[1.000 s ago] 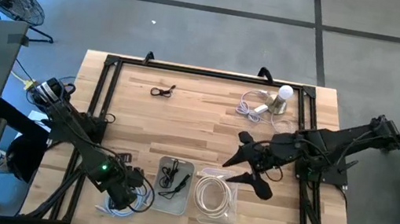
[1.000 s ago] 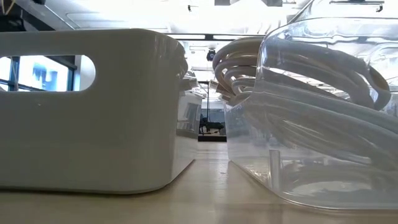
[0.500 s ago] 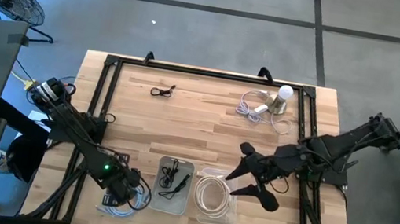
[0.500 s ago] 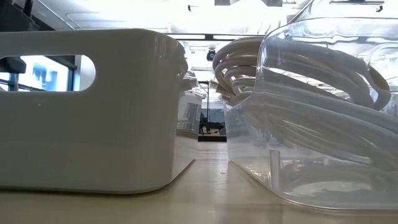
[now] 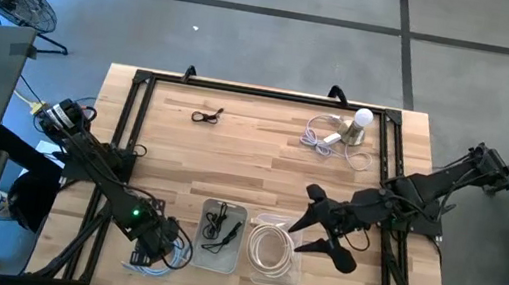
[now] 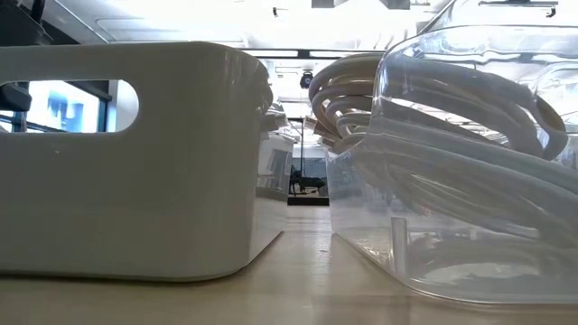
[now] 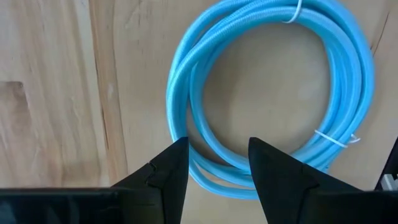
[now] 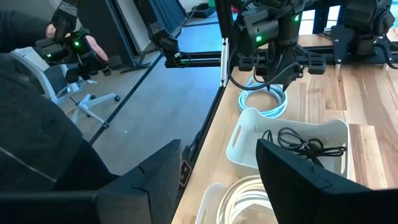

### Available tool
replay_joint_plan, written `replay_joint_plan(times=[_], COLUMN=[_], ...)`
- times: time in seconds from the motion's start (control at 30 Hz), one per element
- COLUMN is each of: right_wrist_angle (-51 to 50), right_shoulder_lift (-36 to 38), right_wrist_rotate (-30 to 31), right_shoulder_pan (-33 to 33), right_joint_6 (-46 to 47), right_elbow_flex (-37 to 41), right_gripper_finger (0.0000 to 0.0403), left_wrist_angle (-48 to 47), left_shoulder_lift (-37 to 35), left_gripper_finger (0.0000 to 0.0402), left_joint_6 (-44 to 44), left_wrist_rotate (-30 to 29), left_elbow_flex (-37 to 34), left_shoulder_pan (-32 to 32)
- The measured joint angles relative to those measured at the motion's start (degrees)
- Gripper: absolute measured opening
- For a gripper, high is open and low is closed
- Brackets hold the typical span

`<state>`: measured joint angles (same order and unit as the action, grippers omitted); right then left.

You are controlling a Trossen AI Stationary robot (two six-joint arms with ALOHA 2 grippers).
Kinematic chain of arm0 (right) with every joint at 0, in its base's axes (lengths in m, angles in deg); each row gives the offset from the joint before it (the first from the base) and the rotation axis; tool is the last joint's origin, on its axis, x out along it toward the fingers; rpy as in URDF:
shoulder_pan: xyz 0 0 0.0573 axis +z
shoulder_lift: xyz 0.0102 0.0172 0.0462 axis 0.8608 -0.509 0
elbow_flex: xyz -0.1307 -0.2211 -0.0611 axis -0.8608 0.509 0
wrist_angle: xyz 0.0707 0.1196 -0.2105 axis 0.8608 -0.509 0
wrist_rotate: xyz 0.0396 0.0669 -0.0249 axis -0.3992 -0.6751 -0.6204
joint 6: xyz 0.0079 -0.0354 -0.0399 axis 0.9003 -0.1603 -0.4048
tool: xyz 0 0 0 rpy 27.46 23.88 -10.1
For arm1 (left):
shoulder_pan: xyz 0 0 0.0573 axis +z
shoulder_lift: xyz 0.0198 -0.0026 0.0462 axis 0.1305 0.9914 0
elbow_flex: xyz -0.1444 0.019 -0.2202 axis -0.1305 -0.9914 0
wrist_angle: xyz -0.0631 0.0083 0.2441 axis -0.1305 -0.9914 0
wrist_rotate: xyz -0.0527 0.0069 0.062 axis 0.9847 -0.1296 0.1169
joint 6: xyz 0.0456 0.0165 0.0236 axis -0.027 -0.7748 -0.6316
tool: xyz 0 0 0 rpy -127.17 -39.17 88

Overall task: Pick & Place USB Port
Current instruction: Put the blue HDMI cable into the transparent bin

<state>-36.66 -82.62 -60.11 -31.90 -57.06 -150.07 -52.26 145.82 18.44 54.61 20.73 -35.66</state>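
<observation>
A coiled blue cable point(image 7: 186, 74) lies flat on the wooden table near its near left corner point(image 5: 141, 259). My left gripper point(image 7: 217, 149) hangs open right above it, one finger on each side of the coil's near strands point(image 7: 214, 177), pointing down; in the high view the gripper point(image 5: 156, 244) covers most of the coil. My right gripper point(image 5: 327, 228) is open wide and holds nothing. It hovers to the right of the clear container point(image 5: 267, 276), which holds a coiled white cable point(image 5: 269, 248).
A white bin point(image 5: 206, 218) with a black cable point(image 5: 219, 228) stands between the blue coil and the clear container. A small black cable point(image 5: 206, 115) and a white cable with a round white light bulb lie toward the far edge. A person point(image 8: 37, 124) sits off the table's near edge.
My right gripper has moved toward the table's near edge, staying open wide, and now sits beside the clear container. My left arm has stayed over the blue coil.
</observation>
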Motion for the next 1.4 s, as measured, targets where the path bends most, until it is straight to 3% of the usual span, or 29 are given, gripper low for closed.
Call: replay_joint_plan(times=[0.67, 0.73, 0.87, 0.9, 1.2, 1.4], right_wrist_angle=[0.3, 0.3, 0.7, 0.7, 1.6, 2.9], right_shoulder_lift=[0.0, 0.0, 0.0, 0.0, 0.0, 0.0], right_wrist_rotate=[1.0, 1.4, 1.7, 1.9, 2.3, 2.3], right_shoulder_pan=[0.0, 0.0, 0.0, 0.0, 0.0, 0.0], right_joint_6=[0.2, 0.3, 0.3, 0.3, 0.3, 0.0], right_elbow_flex=[0.0, 0.0, 0.0, 0.0, 0.0, 0.0], right_gripper_finger=[0.0200, 0.0200, 0.0200, 0.0200, 0.0200, 0.0200], left_wrist_angle=[2.4, 2.2, 0.5, 0.4, -0.9, -10.8], left_shoulder_lift=[9.6, 10.8, 11.6, 11.6, 8.7, 5.9], left_gripper_finger=[0.0159, 0.0139, 0.0030, 0.0020, 0.0007, 0.0005], left_joint_6=[-1.5, -1.7, -1.3, -0.9, 1.9, 2.6], left_wrist_rotate=[3.3, 4.4, 4.5, 4.5, 2.8, 1.0], left_elbow_flex=[0.2, 0.2, 0.2, 0.2, 1.1, 7.1], left_shoulder_pan=[0.0, 0.0, 0.2, 0.2, 0.0, -0.1])
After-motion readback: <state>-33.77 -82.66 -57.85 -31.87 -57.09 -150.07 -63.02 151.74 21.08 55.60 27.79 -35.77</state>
